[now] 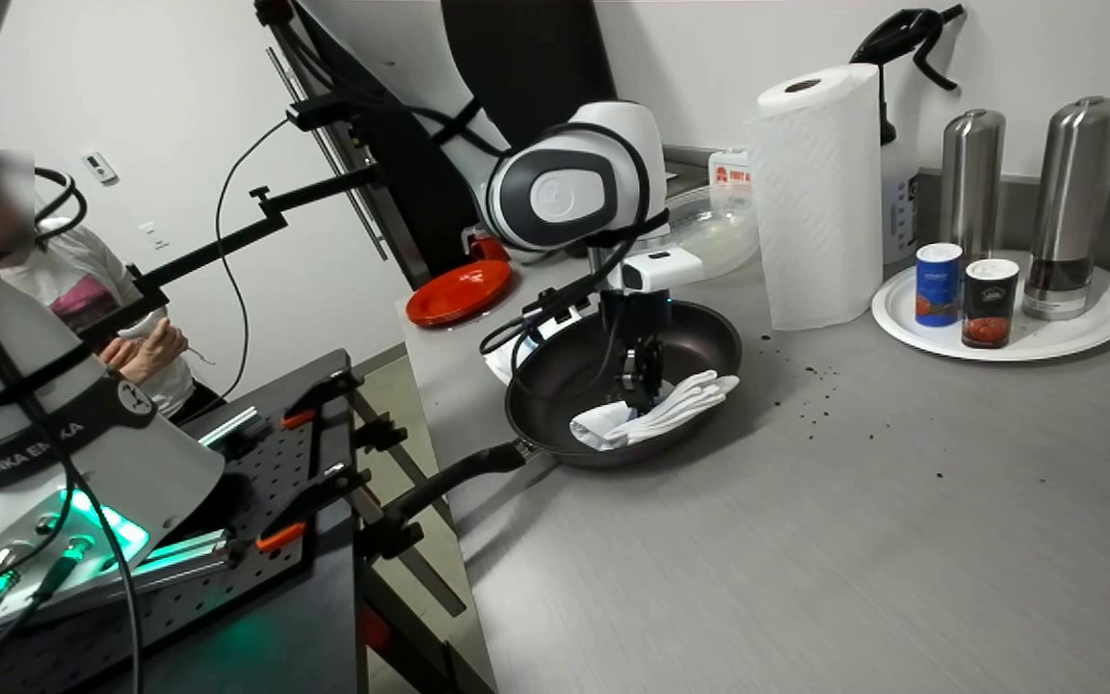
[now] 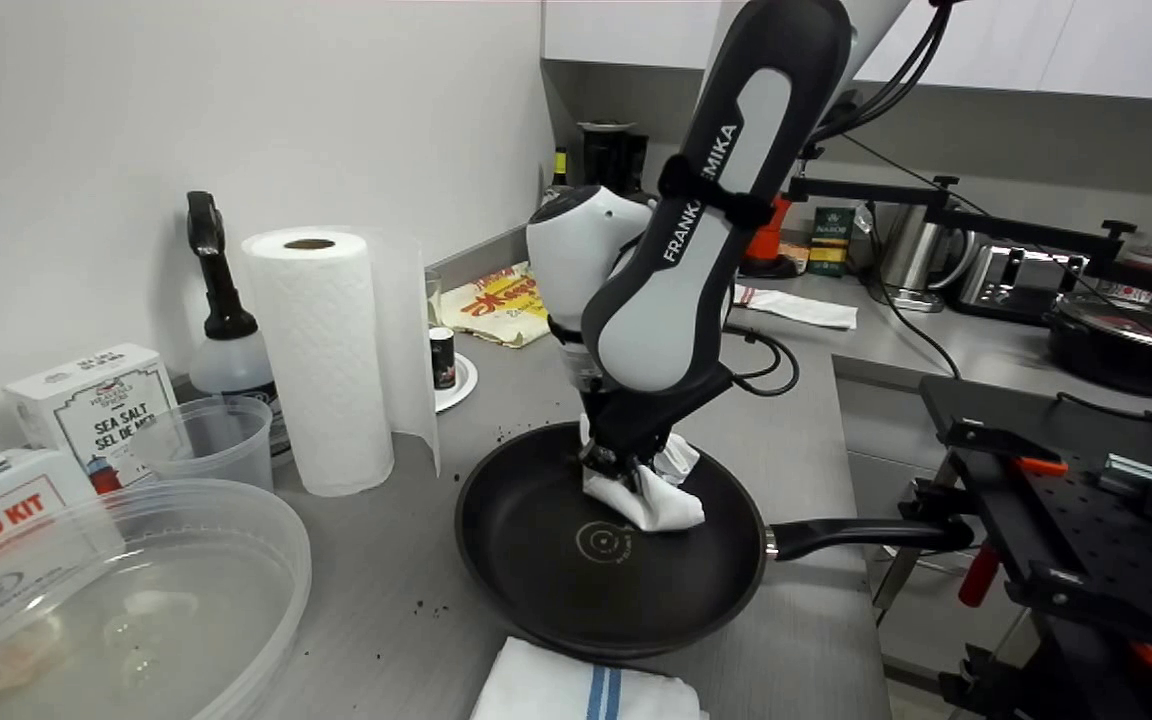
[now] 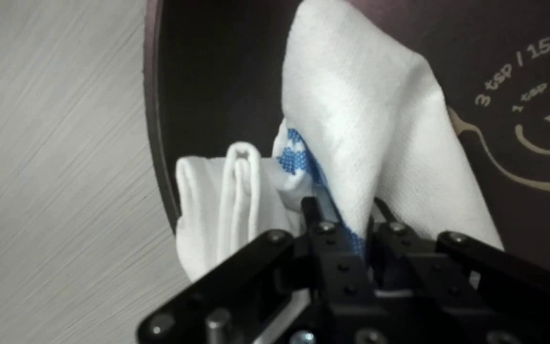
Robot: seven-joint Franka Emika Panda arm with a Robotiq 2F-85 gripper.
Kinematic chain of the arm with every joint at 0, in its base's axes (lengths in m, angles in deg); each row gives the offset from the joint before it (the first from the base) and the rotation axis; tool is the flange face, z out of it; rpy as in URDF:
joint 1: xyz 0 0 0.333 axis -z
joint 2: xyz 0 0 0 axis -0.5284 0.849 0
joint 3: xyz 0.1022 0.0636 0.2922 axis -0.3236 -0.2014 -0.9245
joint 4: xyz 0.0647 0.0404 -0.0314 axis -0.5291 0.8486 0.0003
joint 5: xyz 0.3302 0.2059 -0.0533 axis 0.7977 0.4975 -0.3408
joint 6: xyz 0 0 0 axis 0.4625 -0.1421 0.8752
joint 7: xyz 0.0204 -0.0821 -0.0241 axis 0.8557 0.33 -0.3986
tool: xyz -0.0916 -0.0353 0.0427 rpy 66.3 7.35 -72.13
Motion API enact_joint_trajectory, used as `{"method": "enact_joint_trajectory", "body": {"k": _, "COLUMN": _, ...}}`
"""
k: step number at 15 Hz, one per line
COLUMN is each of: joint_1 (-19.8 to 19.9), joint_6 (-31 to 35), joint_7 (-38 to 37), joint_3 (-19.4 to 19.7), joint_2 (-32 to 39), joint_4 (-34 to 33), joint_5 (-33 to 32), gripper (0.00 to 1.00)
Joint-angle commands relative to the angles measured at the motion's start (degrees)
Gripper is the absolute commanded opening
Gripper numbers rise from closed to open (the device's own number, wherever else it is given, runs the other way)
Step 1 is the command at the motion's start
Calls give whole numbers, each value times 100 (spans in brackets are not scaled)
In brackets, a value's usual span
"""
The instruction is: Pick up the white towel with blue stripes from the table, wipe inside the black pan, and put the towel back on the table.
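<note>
The black pan (image 1: 555,405) stands on the grey table, its handle toward the robot base; it also shows in an exterior view (image 2: 556,590) and the wrist view (image 3: 208,71). My gripper (image 1: 645,390) points down into the pan and is shut on a bunched white towel (image 1: 680,410) with blue stripes. In the wrist view the towel (image 3: 342,71) is pinched between the fingers of the gripper (image 3: 345,210), its folds spreading to both sides near the pan wall. It lies over the pan floor in an exterior view (image 2: 661,505). The fingertips are partly hidden by cloth.
A second folded white towel with blue stripes (image 2: 546,685) lies beside the pan. A paper towel roll (image 1: 820,202), a white plate with shakers and grinders (image 1: 1109,318), a clear tub (image 2: 286,560) and a red plate (image 1: 459,292) stand around. Dark crumbs (image 1: 810,414) dot the table.
</note>
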Motion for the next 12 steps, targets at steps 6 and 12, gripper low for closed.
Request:
{"method": "enact_joint_trajectory", "body": {"k": 6, "joint_1": -124, "joint_6": -277, "joint_7": -192, "joint_3": -460, "joint_2": 137, "joint_4": -252, "joint_5": 138, "gripper": 3}}
{"method": "enact_joint_trajectory", "body": {"k": 12, "joint_1": -290, "joint_6": -281, "joint_7": -501, "joint_3": -799, "joint_2": 125, "joint_4": -183, "joint_5": 207, "gripper": 3}}
